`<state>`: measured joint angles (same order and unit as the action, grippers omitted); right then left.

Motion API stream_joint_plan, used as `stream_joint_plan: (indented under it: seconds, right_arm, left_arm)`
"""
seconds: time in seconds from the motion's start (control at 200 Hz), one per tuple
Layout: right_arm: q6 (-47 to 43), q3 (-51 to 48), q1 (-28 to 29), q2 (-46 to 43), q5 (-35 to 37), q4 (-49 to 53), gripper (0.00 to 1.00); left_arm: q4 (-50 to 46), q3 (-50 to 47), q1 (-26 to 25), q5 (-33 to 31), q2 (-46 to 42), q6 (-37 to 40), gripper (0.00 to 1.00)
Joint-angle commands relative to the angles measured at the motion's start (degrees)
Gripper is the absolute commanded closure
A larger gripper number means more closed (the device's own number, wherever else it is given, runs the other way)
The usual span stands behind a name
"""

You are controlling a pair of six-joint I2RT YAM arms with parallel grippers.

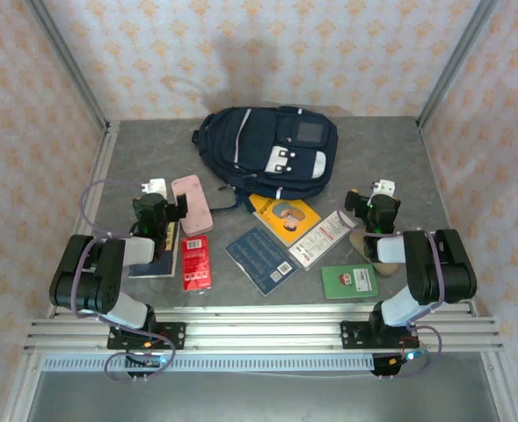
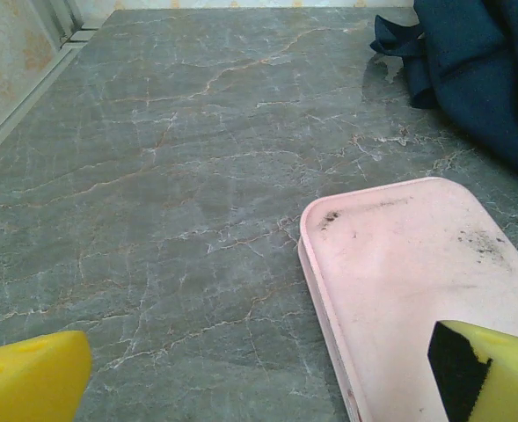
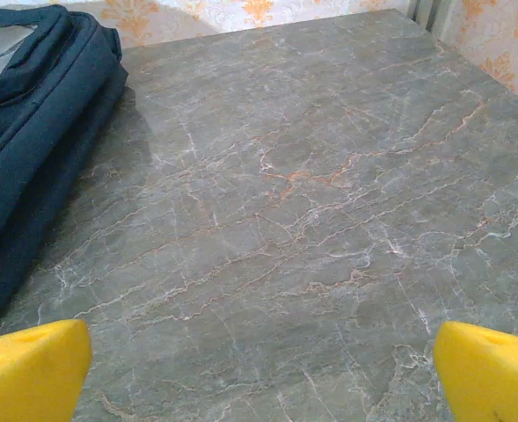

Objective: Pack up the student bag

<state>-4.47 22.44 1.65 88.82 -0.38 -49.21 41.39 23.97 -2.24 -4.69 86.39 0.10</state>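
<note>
Yellow fingers [image 2: 30, 374] of the left gripper [image 2: 259, 378] stood wide apart and held nothing, one tip over bare table and the other above a pink case [image 2: 417, 281]. The right gripper [image 3: 259, 369] was just as wide and empty above the bare surface.

The student bag [image 1: 267, 151], the biggest thing there, lay flat at the far middle of the table. It was navy fabric with white and grey front patches, a thin light stripe and dark straps.

The left arm [image 1: 91, 272] and right arm [image 1: 430, 264] were each folded back on themselves. Their wrists were low and pointed toward the far wall.

The table [image 1: 390, 149] was grey and marbled, ringed by walls [image 1: 241, 44] papered in an orange pattern. Nearer than the bag lay a blue book [image 1: 260, 259], a yellow book [image 1: 285, 217], a white leaflet [image 1: 320, 237], a red booklet [image 1: 195, 264] and a green card [image 1: 348, 281]. A tan object [image 1: 368, 251] by the right forearm may have been a pouch.
</note>
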Motion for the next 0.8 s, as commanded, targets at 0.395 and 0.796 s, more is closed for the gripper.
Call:
stream_joint_plan:
  seconds: [0.395,0.796]
  right_arm:
    - [0.9,0.3,-0.6,-0.4,-1.1,-0.2,0.01]
    - [0.5,-0.8,-0.8,-0.7,-2.8,-1.8,0.01]
  left_arm:
    - [-0.6,1.3,-0.3,0.3,-0.9,0.9,0.00]
    - [-0.1,1.1,-0.3,0.3,-0.9,0.9,0.00]
